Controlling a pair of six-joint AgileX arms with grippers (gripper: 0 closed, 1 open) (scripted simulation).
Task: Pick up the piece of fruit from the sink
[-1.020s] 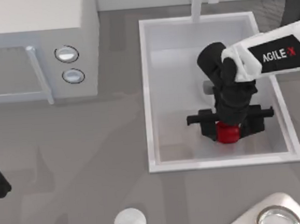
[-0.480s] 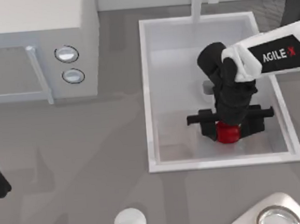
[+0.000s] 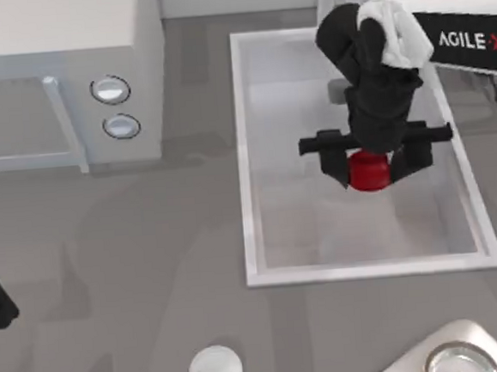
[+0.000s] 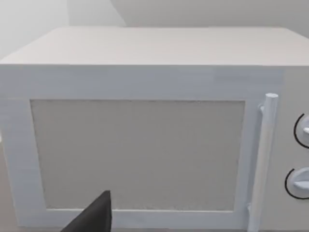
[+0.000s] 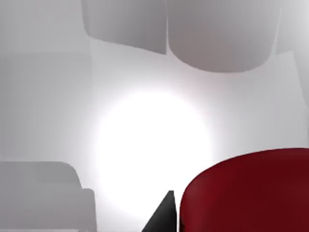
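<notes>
Right hand (image 3: pixel 369 169) grips the piece of fruit (image 3: pixel 369 171) above the sink (image 3: pixel 244 152); left arm rests parked at the bench's left edge, its hand's state indeterminable. A glossy, rounded fruit may slip free and fall into the basin.

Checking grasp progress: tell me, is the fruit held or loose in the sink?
Held: the right hand is shut on the piece of fruit, over the sink.
</notes>
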